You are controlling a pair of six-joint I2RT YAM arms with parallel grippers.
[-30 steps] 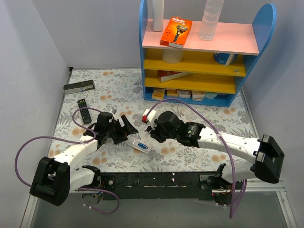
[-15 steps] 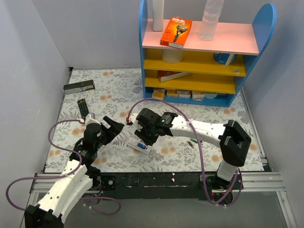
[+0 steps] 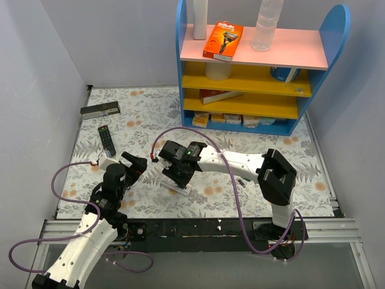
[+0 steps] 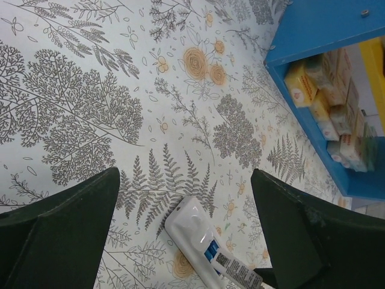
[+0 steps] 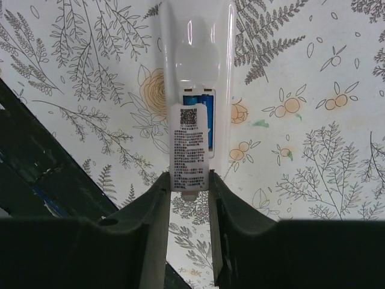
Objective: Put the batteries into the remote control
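The white remote control [image 3: 180, 186] lies back-up on the floral mat, its battery bay open with blue-wrapped batteries [image 5: 209, 115] inside. My right gripper [image 3: 175, 174] is shut on the small white back cover [image 5: 190, 144], printed label up, and holds it over the bay at the remote's [image 5: 198, 36] lower half. My left gripper [image 3: 136, 165] is open and empty just left of the remote. In the left wrist view the remote's rounded end [image 4: 194, 224] lies between my wide-apart fingers [image 4: 66, 223], with the cover [image 4: 239, 276] on top of it.
A black remote [image 3: 106, 139] and a long dark flat box [image 3: 100, 109] lie at the far left. A blue shelf unit [image 3: 258, 66] with boxes stands at the back; its base shows in the left wrist view [image 4: 313, 24]. A small dark slim thing [image 3: 242, 180] lies under the right arm.
My right gripper has moved left and down onto the remote with the cover in it. My left arm has drawn back toward the near left, away from the remote.
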